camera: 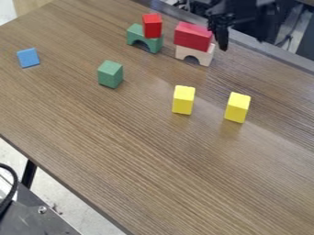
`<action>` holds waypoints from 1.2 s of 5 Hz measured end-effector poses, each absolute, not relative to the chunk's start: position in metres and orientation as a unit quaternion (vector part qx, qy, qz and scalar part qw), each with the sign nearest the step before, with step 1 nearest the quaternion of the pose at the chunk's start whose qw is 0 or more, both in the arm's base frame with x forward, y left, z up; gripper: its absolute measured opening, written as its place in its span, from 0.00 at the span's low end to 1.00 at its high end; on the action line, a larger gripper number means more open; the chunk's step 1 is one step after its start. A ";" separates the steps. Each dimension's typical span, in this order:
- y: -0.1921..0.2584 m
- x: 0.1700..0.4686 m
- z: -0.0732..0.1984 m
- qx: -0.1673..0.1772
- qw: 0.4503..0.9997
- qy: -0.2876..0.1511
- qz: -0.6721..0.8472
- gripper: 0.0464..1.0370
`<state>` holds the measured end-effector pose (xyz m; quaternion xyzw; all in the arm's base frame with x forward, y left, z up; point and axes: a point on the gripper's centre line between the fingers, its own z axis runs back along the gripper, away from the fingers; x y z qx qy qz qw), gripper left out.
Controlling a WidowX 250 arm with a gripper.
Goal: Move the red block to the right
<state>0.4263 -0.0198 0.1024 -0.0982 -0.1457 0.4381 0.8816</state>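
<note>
The black gripper (pixel 222 34) hangs at the top right, just right of the larger red block; how its fingers stand is not clear. That larger red block (pixel 193 36) lies on top of a cream arch block (pixel 195 54). To its left, a smaller bright red block (pixel 152 25) stands on the right part of a green arch block (pixel 144 38).
A green block (pixel 110 74) and a blue block (pixel 28 58) lie to the left. Two yellow blocks (pixel 183 99) (pixel 237 107) stand in the middle and right of the wooden table (pixel 153 170). A grey rail (pixel 270 49) borders the table's far edge.
</note>
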 end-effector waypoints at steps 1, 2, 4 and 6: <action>-0.001 0.428 0.103 -0.070 0.817 -0.169 0.547 0.96; 0.013 0.432 0.127 -0.016 0.797 -0.171 0.579 0.96; 0.021 0.434 0.125 0.033 0.808 -0.105 0.578 0.96; 0.038 0.422 0.100 0.018 0.773 -0.090 0.628 0.96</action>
